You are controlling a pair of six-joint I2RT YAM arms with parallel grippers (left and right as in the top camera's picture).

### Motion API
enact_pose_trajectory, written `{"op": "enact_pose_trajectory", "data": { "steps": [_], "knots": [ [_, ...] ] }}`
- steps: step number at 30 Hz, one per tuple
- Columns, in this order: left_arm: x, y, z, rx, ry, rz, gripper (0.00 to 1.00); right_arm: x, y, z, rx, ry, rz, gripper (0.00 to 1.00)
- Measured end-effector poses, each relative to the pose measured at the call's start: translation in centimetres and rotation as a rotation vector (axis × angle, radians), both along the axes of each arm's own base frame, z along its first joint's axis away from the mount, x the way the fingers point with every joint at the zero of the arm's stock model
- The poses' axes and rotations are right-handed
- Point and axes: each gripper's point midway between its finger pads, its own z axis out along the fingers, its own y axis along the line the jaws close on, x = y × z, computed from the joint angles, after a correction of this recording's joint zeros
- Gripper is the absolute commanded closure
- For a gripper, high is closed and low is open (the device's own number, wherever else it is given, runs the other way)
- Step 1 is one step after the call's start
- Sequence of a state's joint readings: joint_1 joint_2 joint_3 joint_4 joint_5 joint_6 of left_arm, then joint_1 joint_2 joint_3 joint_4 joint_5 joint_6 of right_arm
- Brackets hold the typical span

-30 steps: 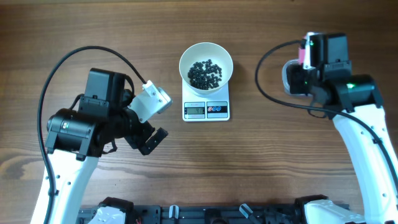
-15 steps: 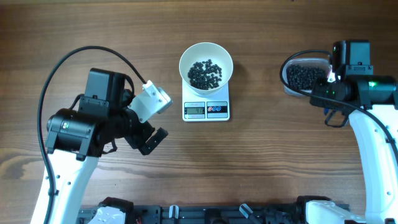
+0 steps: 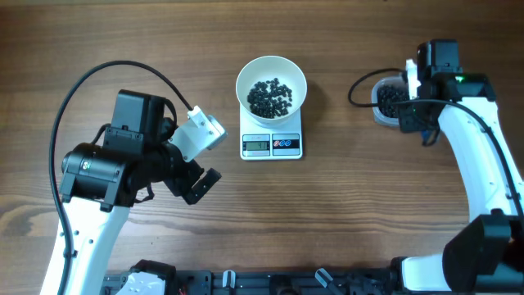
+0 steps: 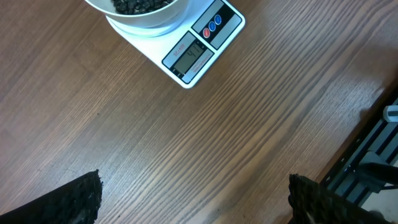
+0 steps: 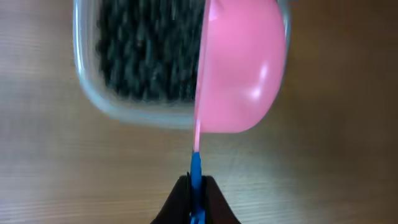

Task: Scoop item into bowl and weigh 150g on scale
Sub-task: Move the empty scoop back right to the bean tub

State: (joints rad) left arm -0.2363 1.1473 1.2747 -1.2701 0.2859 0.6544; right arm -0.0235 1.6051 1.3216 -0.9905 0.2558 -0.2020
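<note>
A heap of small black beads (image 3: 270,97) lies in the bottom of the white bowl (image 3: 271,67). The bowl stands on the back part of the scale (image 3: 272,145). Both are well apart from the right gripper (image 3: 412,82), off to its left, and closer to the left gripper (image 3: 201,185), off to its right and further from the robot.

In the left wrist view the scale's grey display (image 4: 188,57) and its 3 round buttons (image 4: 212,25), 1 red and 2 blue, sit ahead of the left gripper's fingers (image 4: 81,200). Bare wooden table (image 4: 205,143) lies between them. The digits are too small to read. The left gripper's jaws stand wide apart, with nothing between them.

More beads fill a clear plastic tub (image 5: 134,109), which lies directly ahead of the right gripper in its wrist view. The right gripper's jaws are pinched tight on the thin blue handle of a pink scoop (image 5: 242,68). The scoop's cup is turned on its side, so its rim shows as a straight edge running away from the fingers. The cup covers the right part of the tub. That view is blurred, so I cannot tell whether the cup touches the beads or whether it holds any. From overhead, only part of the tub shows beside the right arm.
</note>
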Motion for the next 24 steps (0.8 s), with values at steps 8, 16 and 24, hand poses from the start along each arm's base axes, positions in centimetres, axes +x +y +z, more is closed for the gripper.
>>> {"op": "enact_pose_trajectory", "data": {
  "steps": [8,16,24],
  "knots": [
    [0.0,0.0,0.0,0.0,-0.001,0.0,0.0,1.6,-1.9,-1.6,-0.07,0.04,0.12,0.96],
    [0.0,0.0,0.0,0.0,-0.001,0.0,0.0,2.1,-3.5,-4.3,-0.105,0.121,0.191,0.96],
    [0.0,0.0,0.0,0.0,-0.001,0.001,0.0,2.5,-3.4,-6.1,-0.096,0.158,0.226,0.96]
  ]
}}
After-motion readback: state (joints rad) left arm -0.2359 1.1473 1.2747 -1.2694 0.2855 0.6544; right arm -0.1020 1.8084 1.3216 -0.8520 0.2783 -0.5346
